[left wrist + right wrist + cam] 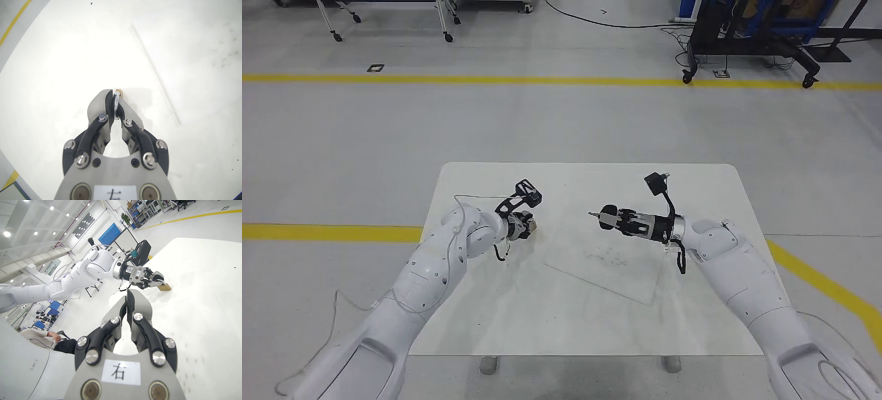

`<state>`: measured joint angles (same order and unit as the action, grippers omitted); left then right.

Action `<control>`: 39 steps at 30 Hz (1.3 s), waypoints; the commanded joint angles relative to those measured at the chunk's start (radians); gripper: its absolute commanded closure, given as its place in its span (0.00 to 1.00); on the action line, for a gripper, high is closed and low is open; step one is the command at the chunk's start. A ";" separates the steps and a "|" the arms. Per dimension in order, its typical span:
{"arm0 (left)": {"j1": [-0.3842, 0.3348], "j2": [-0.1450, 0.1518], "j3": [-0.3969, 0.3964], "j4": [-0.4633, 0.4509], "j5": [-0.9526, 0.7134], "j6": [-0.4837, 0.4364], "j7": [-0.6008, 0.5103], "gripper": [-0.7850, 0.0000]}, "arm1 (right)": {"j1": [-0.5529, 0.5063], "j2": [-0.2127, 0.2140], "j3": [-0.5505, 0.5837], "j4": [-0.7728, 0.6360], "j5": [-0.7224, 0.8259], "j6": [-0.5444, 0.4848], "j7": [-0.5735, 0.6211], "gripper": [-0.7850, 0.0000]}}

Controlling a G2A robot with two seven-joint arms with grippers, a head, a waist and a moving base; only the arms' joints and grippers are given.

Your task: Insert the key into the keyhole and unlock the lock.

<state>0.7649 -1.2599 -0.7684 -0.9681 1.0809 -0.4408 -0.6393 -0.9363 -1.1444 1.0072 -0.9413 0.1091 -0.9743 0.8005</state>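
A small brass padlock (164, 287) hangs by its silver shackle (115, 103) from my left gripper (115, 93), which is shut on the shackle low over the white table (692, 190). In the top view the left gripper (526, 225) is left of centre, with the padlock (534, 229) at its tip. My right gripper (599, 214) is right of centre and points at the padlock across a short gap. It is shut, and a thin metal key tip (591, 213) sticks out of it. In the right wrist view the right gripper (127, 295) has its pads pressed together, and the left gripper (161, 279) is beyond it.
A thin clear sheet (612, 268) lies on the table under the right gripper, with its edge (157, 75) running past the left gripper. The table's far edge (592, 165) and near edge (582, 354) are clear of both grippers.
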 commanded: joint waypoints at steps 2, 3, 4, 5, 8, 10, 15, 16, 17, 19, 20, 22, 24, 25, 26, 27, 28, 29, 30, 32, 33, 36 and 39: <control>-0.002 0.002 0.001 -0.001 0.032 0.003 -0.027 1.00 | 0.000 0.000 0.000 0.000 0.000 0.000 0.000 1.00; -0.002 0.003 0.001 -0.003 0.041 0.005 -0.036 1.00 | 0.000 0.000 0.000 0.000 0.000 0.000 0.000 1.00; 0.000 0.004 0.000 -0.006 0.047 0.007 -0.042 1.00 | 0.000 0.000 0.000 0.000 0.000 0.000 0.000 1.00; 0.002 0.005 -0.003 -0.010 0.049 0.012 -0.041 1.00 | 0.000 0.000 0.000 0.000 0.000 0.000 0.000 1.00; 0.012 0.008 -0.016 -0.022 0.058 0.028 -0.024 1.00 | 0.000 0.000 0.000 0.000 0.000 0.000 0.000 1.00; 0.021 0.010 -0.030 -0.032 0.043 0.031 0.001 1.00 | 0.000 0.000 0.000 0.000 0.000 0.000 0.000 1.00; 0.041 0.017 -0.078 -0.054 -0.012 0.011 0.075 1.00 | 0.000 0.000 0.000 0.000 0.000 0.000 0.000 1.00; 0.046 0.020 -0.089 -0.064 -0.020 0.007 0.098 1.00 | 0.000 0.000 0.000 0.000 0.000 0.000 0.000 1.00; 0.051 0.021 -0.096 -0.069 -0.024 0.003 0.113 1.00 | 0.000 0.000 0.000 0.000 0.000 0.000 0.000 1.00; 0.051 0.021 -0.096 -0.069 -0.024 0.003 0.113 1.00 | 0.000 0.000 0.000 0.000 0.000 0.000 0.000 1.00; 0.051 0.021 -0.096 -0.069 -0.024 0.003 0.113 1.00 | 0.000 0.000 0.000 0.000 0.000 0.000 0.000 1.00; 0.051 0.021 -0.096 -0.069 -0.024 0.003 0.113 1.00 | 0.000 0.000 0.000 0.000 0.000 0.000 0.000 1.00; 0.051 0.021 -0.096 -0.069 -0.024 0.003 0.113 1.00 | 0.000 0.000 0.000 0.000 0.000 0.000 0.000 1.00; 0.051 0.021 -0.096 -0.069 -0.024 0.003 0.113 1.00 | 0.000 0.000 0.000 0.000 0.000 0.000 0.000 1.00; 0.051 0.021 -0.096 -0.069 -0.024 0.003 0.113 1.00 | 0.000 0.000 0.000 0.000 0.000 0.000 0.000 1.00; 0.060 0.021 -0.102 -0.074 -0.049 -0.003 0.131 1.00 | 0.000 0.000 0.000 0.000 0.000 0.000 0.000 1.00; 0.072 0.021 -0.119 -0.072 -0.115 -0.037 0.155 1.00 | 0.000 0.000 0.000 0.000 0.000 0.000 0.000 1.00; 0.079 0.021 -0.138 -0.056 -0.205 -0.097 0.156 1.00 | 0.000 0.000 0.000 0.000 0.000 0.000 0.000 1.00; 0.077 0.021 -0.153 -0.029 -0.296 -0.165 0.139 1.00 | 0.000 0.000 0.000 0.000 0.000 0.000 0.000 1.00; 0.054 0.015 -0.166 0.043 -0.464 -0.255 0.062 1.00 | 0.000 0.000 0.000 0.000 0.000 0.000 0.000 1.00; 0.036 0.010 -0.167 0.077 -0.531 -0.278 0.032 1.00 | 0.000 0.000 0.000 0.000 0.000 0.000 0.000 1.00; -0.006 -0.013 -0.153 0.166 -0.740 -0.337 -0.043 1.00 | 0.000 0.000 0.000 0.000 0.000 0.000 0.000 1.00; -0.043 -0.039 -0.132 0.244 -0.917 -0.373 -0.113 1.00 | 0.000 0.000 0.000 0.000 0.000 0.000 0.000 1.00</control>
<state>0.7357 -1.2911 -0.9085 -0.7531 0.2457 -0.8073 -0.7275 -0.9363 -1.1444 1.0072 -0.9413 0.1091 -0.9743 0.8005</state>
